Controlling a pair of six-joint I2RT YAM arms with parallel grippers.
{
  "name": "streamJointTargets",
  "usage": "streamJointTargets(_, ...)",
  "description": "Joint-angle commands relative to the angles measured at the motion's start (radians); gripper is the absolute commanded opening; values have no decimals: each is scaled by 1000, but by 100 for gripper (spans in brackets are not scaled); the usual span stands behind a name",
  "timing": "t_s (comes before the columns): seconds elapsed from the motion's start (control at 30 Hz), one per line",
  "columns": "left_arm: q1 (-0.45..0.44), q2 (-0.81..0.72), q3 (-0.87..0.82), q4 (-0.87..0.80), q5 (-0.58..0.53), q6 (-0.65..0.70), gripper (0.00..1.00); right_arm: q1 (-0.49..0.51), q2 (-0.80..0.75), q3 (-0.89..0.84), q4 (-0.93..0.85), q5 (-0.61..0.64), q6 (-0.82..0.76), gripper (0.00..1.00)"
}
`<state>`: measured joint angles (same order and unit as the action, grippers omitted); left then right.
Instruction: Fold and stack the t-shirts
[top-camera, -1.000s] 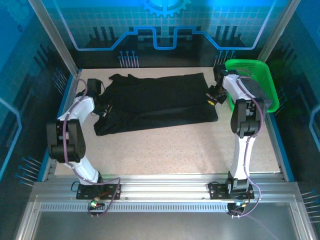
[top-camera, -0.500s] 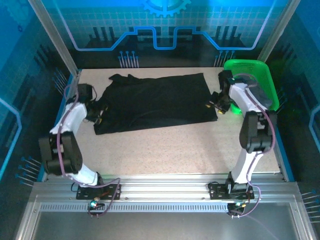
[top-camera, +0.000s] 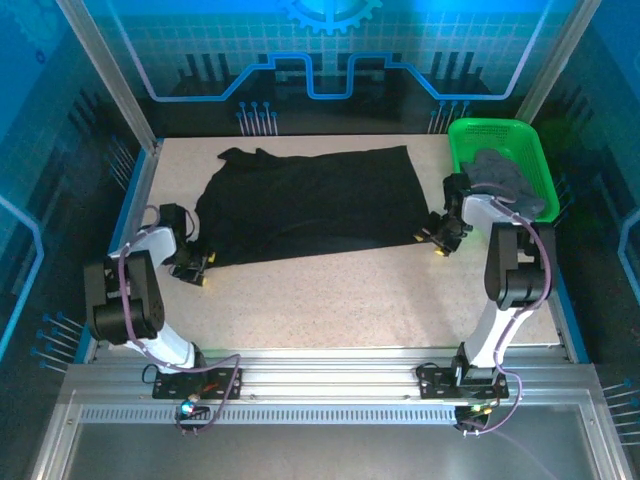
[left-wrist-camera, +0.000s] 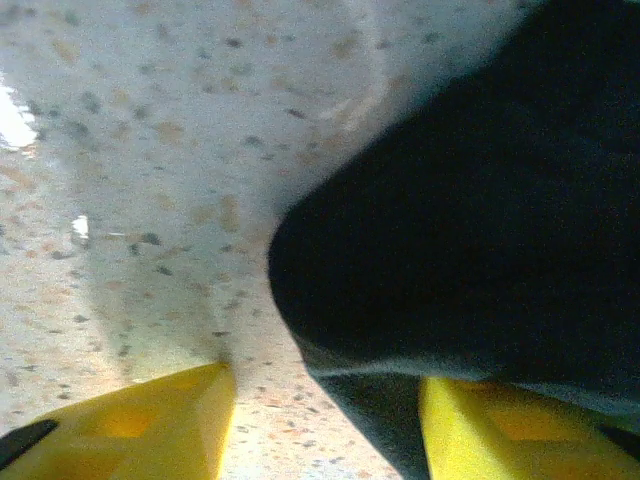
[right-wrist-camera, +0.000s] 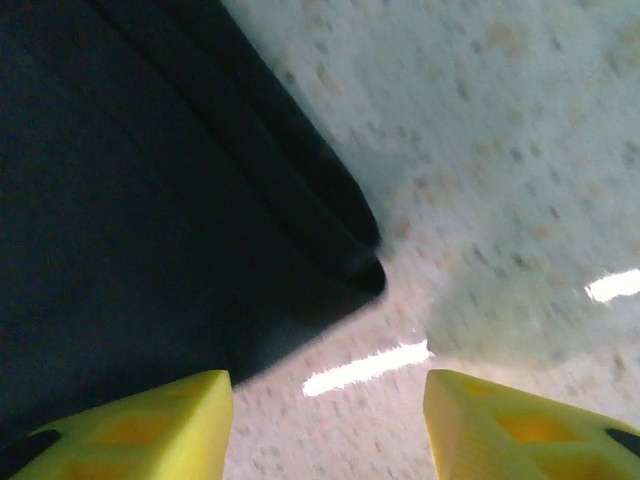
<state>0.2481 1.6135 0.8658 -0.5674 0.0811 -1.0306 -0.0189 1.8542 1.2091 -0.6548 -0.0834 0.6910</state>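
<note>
Lying spread on the table (top-camera: 350, 300), the black t-shirt (top-camera: 315, 200) ran its long axis left to right, with its near edge slanting so that the left end sat closer to the arm bases.

Left gripper (top-camera: 190, 268) was at the near-left corner, low to the surface. In its wrist view the yellow fingers (left-wrist-camera: 150, 420) stood apart with nothing clamped. The rounded cloth corner lay just ahead and toward the right finger (whether the hem touched that finger, I could not tell).

Right gripper (top-camera: 437, 238) was at the near-right corner, also low, its jaws parted and empty. In its wrist view the pointed corner of the shirt lay ahead and slightly right of centre, with bare table between the fingertips.

The grey t-shirt (top-camera: 505, 178) was heaped in the green basket (top-camera: 500, 127), far right, nearer the right arm and well apart from the left.

Judgement: each arm had its own corner close in front, one at either end of the long axis. A paired pinch looked like the next need, the left shifting slightly right and the right slightly left to centre the cloth.
</note>
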Motion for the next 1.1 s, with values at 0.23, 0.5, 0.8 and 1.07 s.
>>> streamJointTargets(0.23,30,85,91,42,-47,24,6,26,153,175,-43,80,14,4)
streamJointTargets(0.5,44,-38,37,-33,-103,40,0,60,-54,17,-101,175,61,0)
streamJointTargets(0.8,43,-258,-162,-139,-126,-82,0,83,-304,-287,-160,180,161,0)
streamJointTargets(1.07,43,-361,-253,-224,-176,-176,6,89,-395,-457,-184,185,174,0)
